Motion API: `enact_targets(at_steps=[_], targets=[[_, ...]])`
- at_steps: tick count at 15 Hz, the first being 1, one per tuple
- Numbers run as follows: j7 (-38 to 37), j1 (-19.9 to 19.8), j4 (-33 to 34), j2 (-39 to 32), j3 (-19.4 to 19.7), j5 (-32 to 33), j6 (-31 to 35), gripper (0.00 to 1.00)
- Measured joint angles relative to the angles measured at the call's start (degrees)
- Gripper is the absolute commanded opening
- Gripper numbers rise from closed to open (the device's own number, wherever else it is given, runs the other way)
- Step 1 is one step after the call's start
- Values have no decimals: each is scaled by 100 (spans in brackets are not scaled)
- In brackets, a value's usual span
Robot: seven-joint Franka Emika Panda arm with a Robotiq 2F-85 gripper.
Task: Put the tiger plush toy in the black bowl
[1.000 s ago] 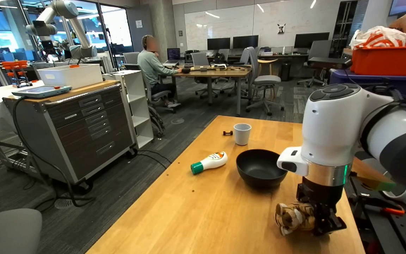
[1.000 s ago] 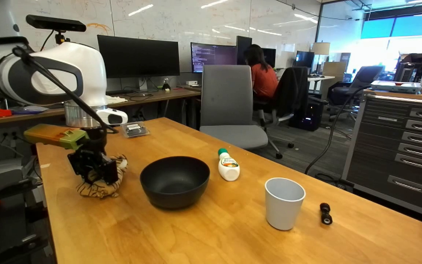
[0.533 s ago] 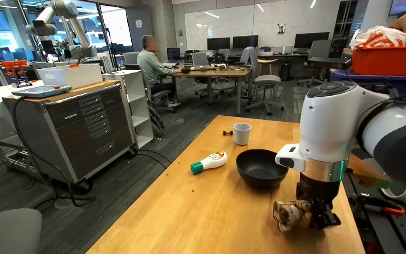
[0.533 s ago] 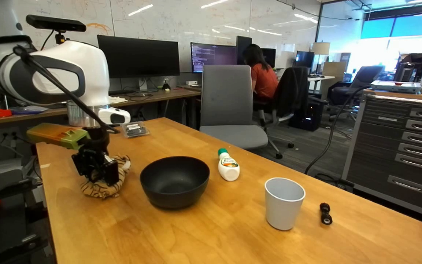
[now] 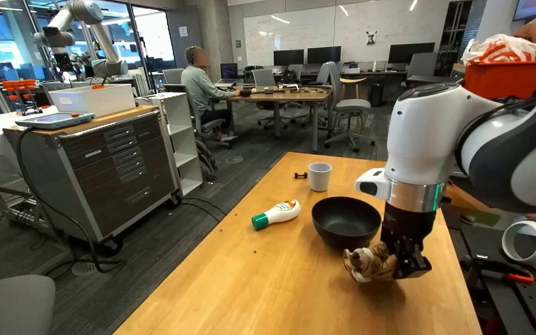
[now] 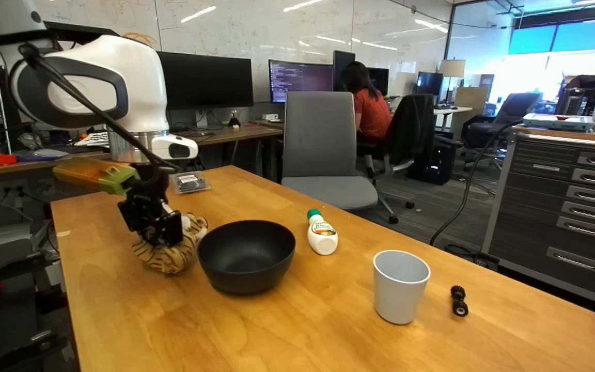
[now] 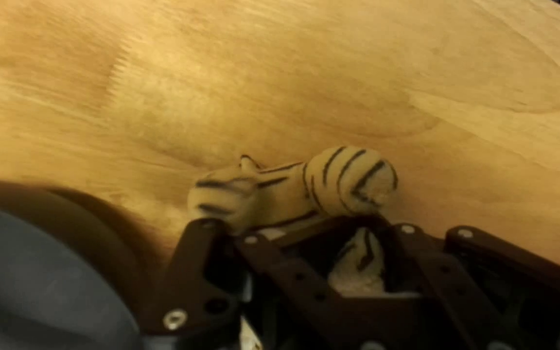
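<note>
The tiger plush toy [image 5: 365, 264] is tan with dark stripes. My gripper [image 5: 410, 263] is shut on it and holds it slightly above the table, with a shadow below. The toy also shows in an exterior view [image 6: 166, 257], partly behind the gripper [image 6: 157, 232]. The black bowl [image 5: 346, 228] stands upright on the table, just beside the toy; it also shows in an exterior view [image 6: 246, 268]. In the wrist view the toy [image 7: 280, 194] is between and beyond the jaws [image 7: 319, 233], partly hidden by them, and the bowl [image 7: 32, 287] is at the lower left.
A white bottle with a green cap [image 5: 277, 214] lies beyond the bowl. A pale grey cup [image 6: 401, 287] and a small black dumbbell-shaped part [image 6: 459, 301] stand farther along the wooden table [image 5: 268, 288]. A clear plastic box [image 6: 189, 182] sits near the table's edge.
My gripper has moved toward the bowl and up a little, carrying the tiger plush toy with it. The bowl, bottle and cup have not moved.
</note>
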State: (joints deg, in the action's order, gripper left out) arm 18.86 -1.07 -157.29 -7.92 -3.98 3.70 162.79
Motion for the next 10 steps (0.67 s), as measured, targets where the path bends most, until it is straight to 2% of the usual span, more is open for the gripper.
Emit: enact_targets(at_steps=[5,10], targets=[[707,-93,11,695,-51,-785,-677,5],[1006,-16,26,1483,126,-1147,-1388,5]])
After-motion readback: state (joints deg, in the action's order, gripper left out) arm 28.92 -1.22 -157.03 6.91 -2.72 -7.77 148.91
